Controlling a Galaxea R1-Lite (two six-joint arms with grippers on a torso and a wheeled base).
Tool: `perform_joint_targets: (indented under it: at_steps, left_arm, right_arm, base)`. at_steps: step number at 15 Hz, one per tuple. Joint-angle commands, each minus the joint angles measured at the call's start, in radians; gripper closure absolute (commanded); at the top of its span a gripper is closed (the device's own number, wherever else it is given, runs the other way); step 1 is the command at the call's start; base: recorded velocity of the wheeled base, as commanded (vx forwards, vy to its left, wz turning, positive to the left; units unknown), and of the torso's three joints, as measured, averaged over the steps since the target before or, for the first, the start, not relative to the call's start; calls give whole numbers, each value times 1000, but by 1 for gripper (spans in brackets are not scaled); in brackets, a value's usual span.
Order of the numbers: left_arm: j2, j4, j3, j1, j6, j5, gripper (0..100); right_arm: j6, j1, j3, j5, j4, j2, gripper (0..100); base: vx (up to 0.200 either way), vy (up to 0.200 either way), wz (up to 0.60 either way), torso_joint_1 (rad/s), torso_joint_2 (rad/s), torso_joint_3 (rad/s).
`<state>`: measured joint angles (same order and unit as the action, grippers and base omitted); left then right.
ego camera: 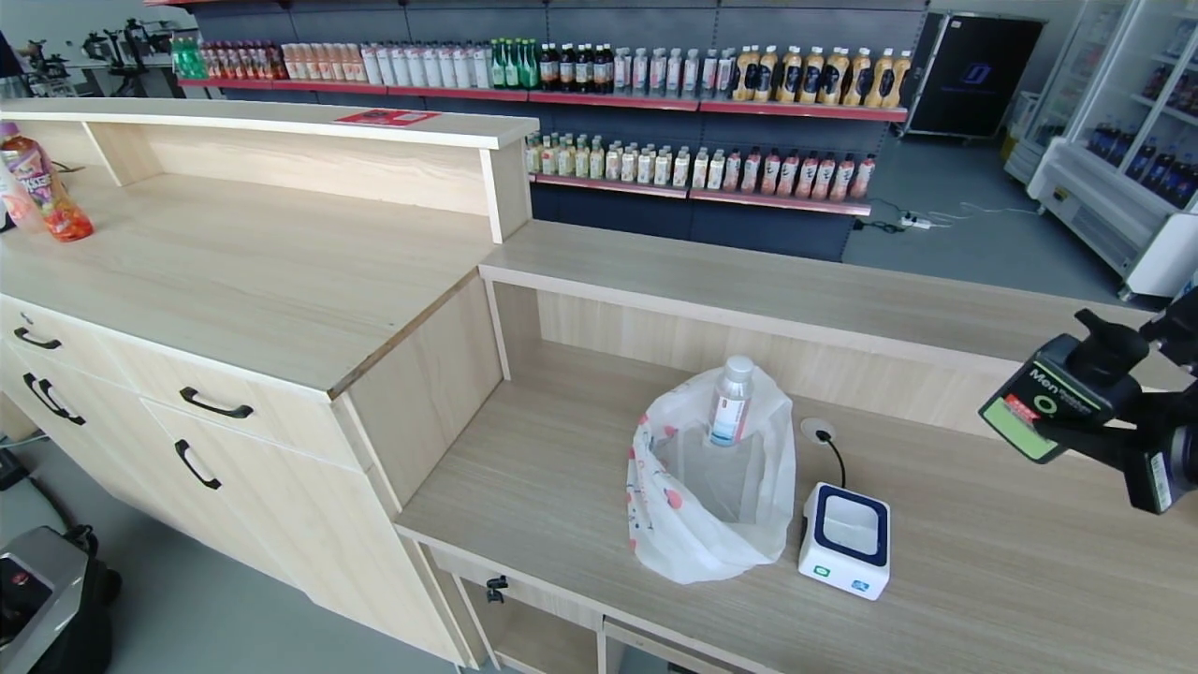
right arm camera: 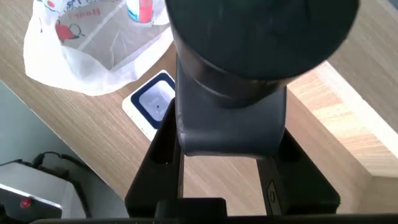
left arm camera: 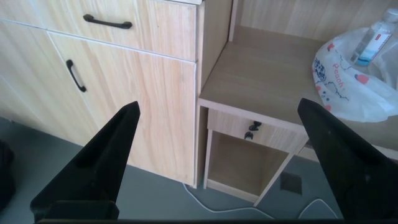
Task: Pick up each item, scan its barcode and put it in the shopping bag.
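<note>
Clear bottle (ego camera: pixel 730 401) is lodged in shopping bag (ego camera: pixel 674 524), centre; black bottle (ego camera: pixel 1048 402) is clamped in right gripper (right arm camera: pixel 227 158), probably unscanned — left gripper (left arm camera: pixel 217 106) is spread empty; orange drink bottle (ego camera: pixel 47 187), upper left, is yet to be taken.

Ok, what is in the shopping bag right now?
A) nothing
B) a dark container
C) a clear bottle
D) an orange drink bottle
C: a clear bottle stands inside the shopping bag, while the dark container is held in the right tool, off to the side.
</note>
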<state>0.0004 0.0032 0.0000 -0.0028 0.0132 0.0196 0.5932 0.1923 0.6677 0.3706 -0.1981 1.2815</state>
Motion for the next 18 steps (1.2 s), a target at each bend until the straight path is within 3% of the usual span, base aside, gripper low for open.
perform_joint_targets:
  at_steps: [1,5,8,11,12,14,15,18]
  left_arm:
    - [1,0,0,0,1,0,0]
    - [1,0,0,0,1,0,0]
    - [1,0,0,0,1,0,0]
    - [1,0,0,0,1,0,0]
    - [1,0,0,0,1,0,0]
    - [1,0,0,0,1,0,0]
    - [1,0,0,0,1,0,0]
    - [1,1,0,0,1,0,0]
  right_arm:
    - [-15,-53,-22,-7,-49,-71,100]
    - [-27,-103,-25,-45,-70,59,100]
    - [-62,-93,-22,-39,-93,254,100]
    - [-53,-65,-42,108,-179,383,100]
    - [-4,-42,-42,180,-196,440,100]
    - [211,36,-37,208,-196,559,100]
    - [257,56,-37,220,-192,590,100]
    - [260,58,-34,252,-190,653,100]
  base:
    - [0,0,600,7,-2,2]
    - [0,0,600,1,2,2]
    - [0,0,0,0,0,0]
    - [0,0,0,0,0,0]
    - [0,0,0,0,0,0]
    - [0,0,0,0,0,0]
    - [0,0,0,0,0,0]
    - [0,0,0,0,0,0]
